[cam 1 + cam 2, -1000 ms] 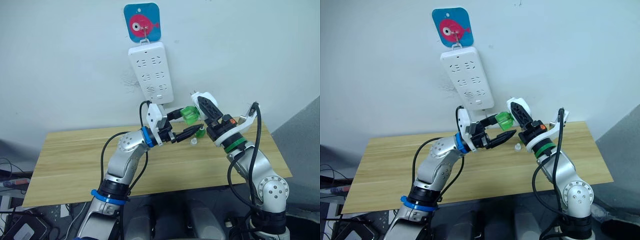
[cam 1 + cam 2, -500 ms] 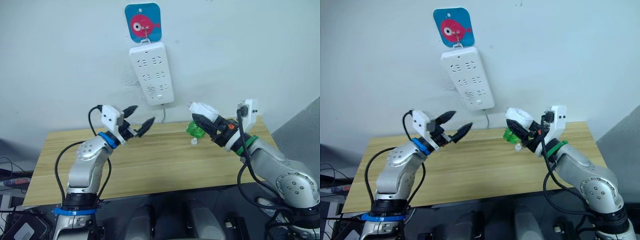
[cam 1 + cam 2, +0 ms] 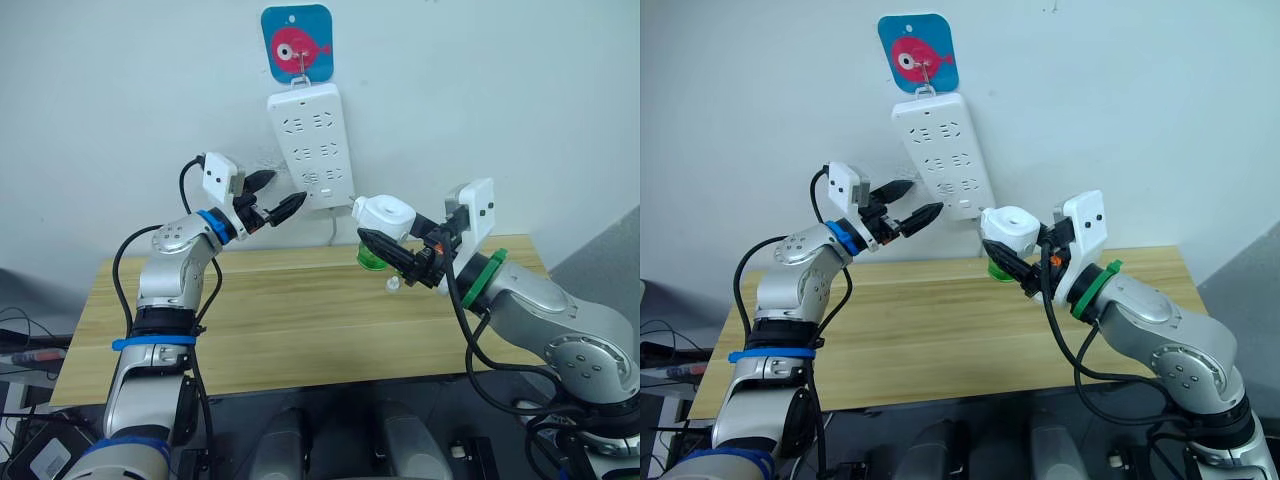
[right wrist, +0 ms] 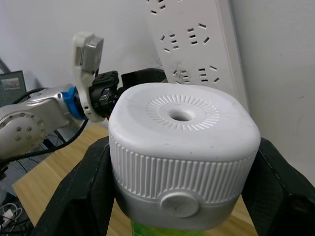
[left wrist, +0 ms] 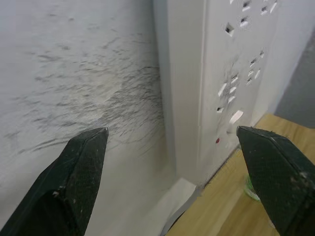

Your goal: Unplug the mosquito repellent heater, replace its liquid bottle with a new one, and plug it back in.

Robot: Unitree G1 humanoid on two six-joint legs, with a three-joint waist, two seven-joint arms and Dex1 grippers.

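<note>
A long white power strip (image 3: 313, 143) hangs on the pale wall (image 3: 480, 90). It hangs a little tilted from a hook on a blue card (image 3: 297, 43) with a pink fish on it. The strip has many small plug holes and a thin white cord (image 3: 333, 228) going down from its bottom end. Gray scratch marks (image 5: 123, 93) are on the wall just beside the strip. Under it stands a light wooden table (image 3: 290, 320). A small clear cap (image 3: 393, 285) lies on the table.
</note>
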